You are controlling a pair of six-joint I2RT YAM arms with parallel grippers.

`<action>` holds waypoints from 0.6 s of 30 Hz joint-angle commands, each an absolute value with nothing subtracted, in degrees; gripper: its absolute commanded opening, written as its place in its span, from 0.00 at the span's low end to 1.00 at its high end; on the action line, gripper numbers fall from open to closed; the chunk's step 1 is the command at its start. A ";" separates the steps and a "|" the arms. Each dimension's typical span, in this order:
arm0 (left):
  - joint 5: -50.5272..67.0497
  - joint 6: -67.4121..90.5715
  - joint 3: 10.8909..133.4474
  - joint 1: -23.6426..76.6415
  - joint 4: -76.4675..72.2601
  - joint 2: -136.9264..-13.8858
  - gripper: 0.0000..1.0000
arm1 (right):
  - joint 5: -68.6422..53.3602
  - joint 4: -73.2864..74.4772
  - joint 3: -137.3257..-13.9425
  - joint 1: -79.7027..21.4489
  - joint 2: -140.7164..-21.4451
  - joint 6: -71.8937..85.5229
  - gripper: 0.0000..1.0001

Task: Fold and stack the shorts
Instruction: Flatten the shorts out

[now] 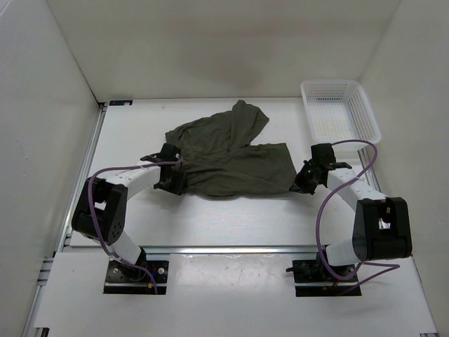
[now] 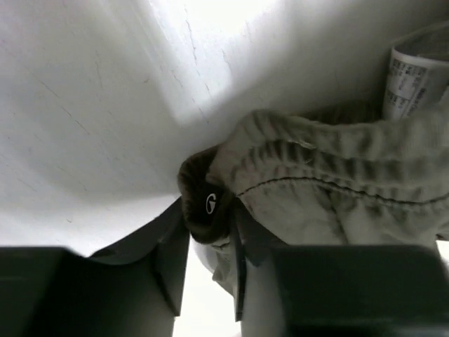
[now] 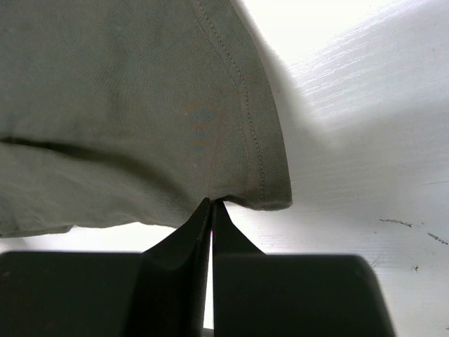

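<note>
The dark olive-green shorts (image 1: 231, 158) lie spread on the white table, one leg pointing to the back, the other to the right. My left gripper (image 1: 170, 179) is at their left edge. In the left wrist view it (image 2: 210, 221) is closing on the gathered waistband corner (image 2: 309, 189), with a dark tab bearing a "G" between the fingers. My right gripper (image 1: 303, 181) is at the right leg's near corner. In the right wrist view it (image 3: 211, 203) is shut on the stitched hem of the shorts (image 3: 140, 126), which hangs just off the table.
A white mesh basket (image 1: 365, 112) stands at the back right, close behind the right arm. White walls enclose the table on the left, back and right. A white care label (image 2: 414, 77) shows inside the waistband.
</note>
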State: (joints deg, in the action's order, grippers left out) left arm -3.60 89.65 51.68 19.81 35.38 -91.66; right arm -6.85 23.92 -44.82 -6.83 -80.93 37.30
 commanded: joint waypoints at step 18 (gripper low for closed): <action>-15.47 61.45 89.09 14.50 56.42 -79.11 0.10 | -8.35 31.64 -62.64 -7.03 -77.17 34.45 0.00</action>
State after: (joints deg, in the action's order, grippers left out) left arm -7.94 70.43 81.10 15.20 49.89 -83.74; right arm -8.99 29.74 -55.07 -7.31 -79.33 36.67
